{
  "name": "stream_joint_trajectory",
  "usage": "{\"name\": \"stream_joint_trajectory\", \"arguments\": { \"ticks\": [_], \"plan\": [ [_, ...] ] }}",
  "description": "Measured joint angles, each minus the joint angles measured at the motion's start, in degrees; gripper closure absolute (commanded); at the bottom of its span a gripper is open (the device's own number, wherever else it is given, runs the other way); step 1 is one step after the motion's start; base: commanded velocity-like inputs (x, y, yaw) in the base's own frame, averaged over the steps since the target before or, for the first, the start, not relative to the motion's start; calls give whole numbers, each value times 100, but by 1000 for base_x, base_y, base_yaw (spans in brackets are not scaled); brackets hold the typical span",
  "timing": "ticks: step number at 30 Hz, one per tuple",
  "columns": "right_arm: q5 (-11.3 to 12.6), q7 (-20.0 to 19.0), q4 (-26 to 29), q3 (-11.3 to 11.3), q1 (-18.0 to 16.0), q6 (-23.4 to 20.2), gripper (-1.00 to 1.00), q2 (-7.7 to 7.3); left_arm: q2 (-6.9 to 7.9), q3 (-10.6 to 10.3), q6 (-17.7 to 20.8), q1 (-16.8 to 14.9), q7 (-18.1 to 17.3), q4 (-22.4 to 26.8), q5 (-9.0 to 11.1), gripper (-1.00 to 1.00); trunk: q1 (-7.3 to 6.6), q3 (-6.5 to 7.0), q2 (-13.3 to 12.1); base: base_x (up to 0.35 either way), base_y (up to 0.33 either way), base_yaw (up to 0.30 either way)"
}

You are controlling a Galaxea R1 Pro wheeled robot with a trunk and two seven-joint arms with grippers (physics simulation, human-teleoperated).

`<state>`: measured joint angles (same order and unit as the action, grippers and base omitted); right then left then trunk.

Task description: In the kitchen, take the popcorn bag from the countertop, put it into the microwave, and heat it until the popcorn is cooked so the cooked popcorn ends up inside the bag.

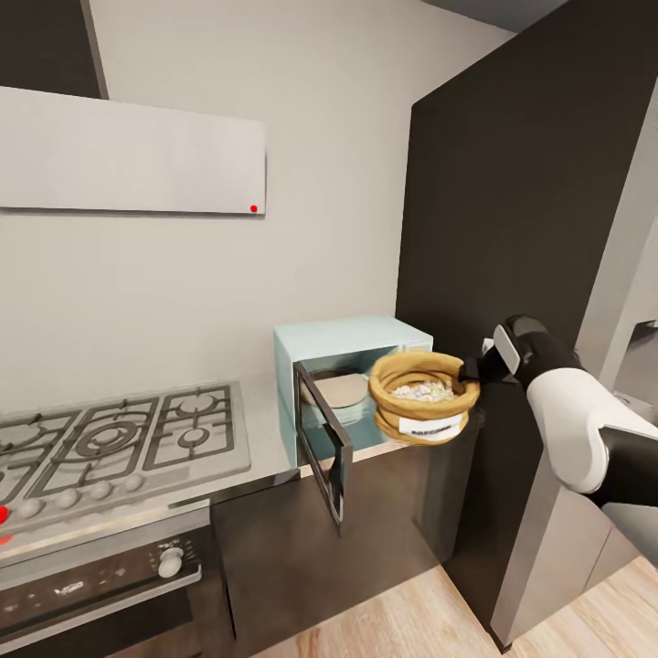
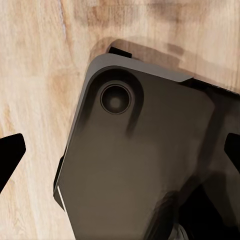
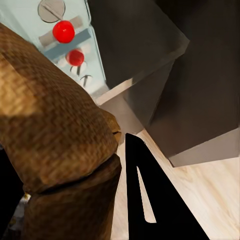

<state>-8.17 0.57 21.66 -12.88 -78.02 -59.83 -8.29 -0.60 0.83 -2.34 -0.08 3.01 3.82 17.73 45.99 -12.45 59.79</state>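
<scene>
Now reaching in from the microwave's (image 1: 352, 366) right side: right arm bent at the elbow, white forearm and dark wrist leading to the right gripper (image 1: 477, 367), clamped on the rolled rim of the popcorn bag (image 1: 423, 397). Held in the air just in front of the microwave's open cavity, bag upright, white popcorn (image 1: 420, 391) heaped inside. Dark lettering on the bag's white label (image 1: 430, 426), too blurred to read. Door (image 1: 322, 439) swung out toward the hob (image 1: 119, 429) side. Above wood floor (image 2: 35, 75) and the robot's dark base (image 2: 140, 165), 2 left gripper (image 2: 120, 152) fingertips (image 2: 10, 150) spread wide, nothing between.
</scene>
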Motion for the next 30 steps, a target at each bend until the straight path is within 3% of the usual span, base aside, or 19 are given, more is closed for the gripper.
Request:
{"name": "stream_joint_trajectory", "arguments": {
  "ticks": [14, 30],
  "plan": [
    [-8, -9, -48, 2, -112, 0, 100, 23, 4, 0, 0, 0, 5, 0, 2, -100, 0, 0, 0, 0, 0, 0],
    [-66, 6, -565, 54, -95, 1, 100, 29, 0, 8, -9, 0, 2, 18, 9, -100, 0, 0, 0, 0, 0, 0]
  ]
}}
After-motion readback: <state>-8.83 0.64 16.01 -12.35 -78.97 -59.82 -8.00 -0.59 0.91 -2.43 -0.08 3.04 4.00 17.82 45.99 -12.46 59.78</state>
